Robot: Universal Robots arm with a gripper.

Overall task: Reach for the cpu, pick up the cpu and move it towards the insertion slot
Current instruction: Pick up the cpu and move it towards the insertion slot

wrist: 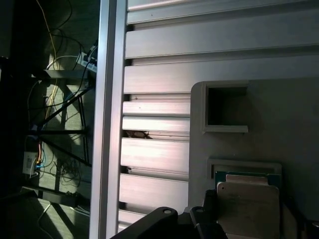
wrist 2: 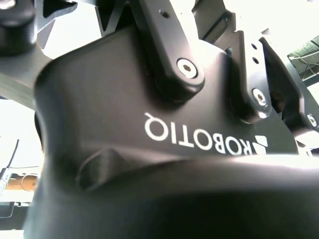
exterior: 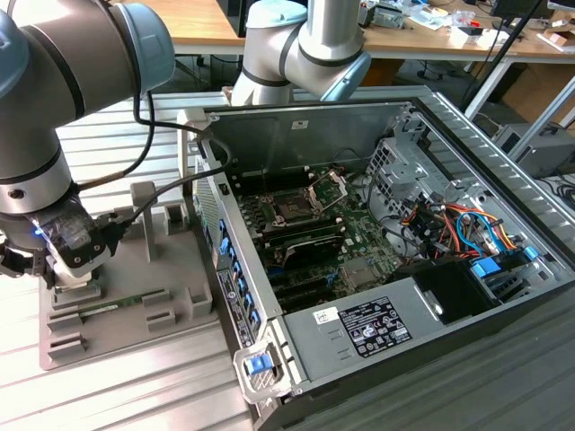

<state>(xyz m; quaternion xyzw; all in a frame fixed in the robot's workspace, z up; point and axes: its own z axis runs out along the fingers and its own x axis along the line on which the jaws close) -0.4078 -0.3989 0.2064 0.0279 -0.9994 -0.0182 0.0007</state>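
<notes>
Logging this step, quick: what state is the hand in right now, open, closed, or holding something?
Hand: open or closed cannot be told; it hangs low at the gray fixture, close by the cpu.

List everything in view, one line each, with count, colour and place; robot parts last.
table: one, silver slats, under everything.
tray: one, grey, on the table, exterior view's left.
cpu: one, silvery, in a tray pocket.
memory stick: one, green, lying on the tray.
computer case: one, grey, open, exterior view's right.
socket: one, dark with silver frame, inside the computer case.
arms: two, grey with blue caps, one above the tray, one behind the computer case.
gripper: one, black, low over the tray.
</notes>
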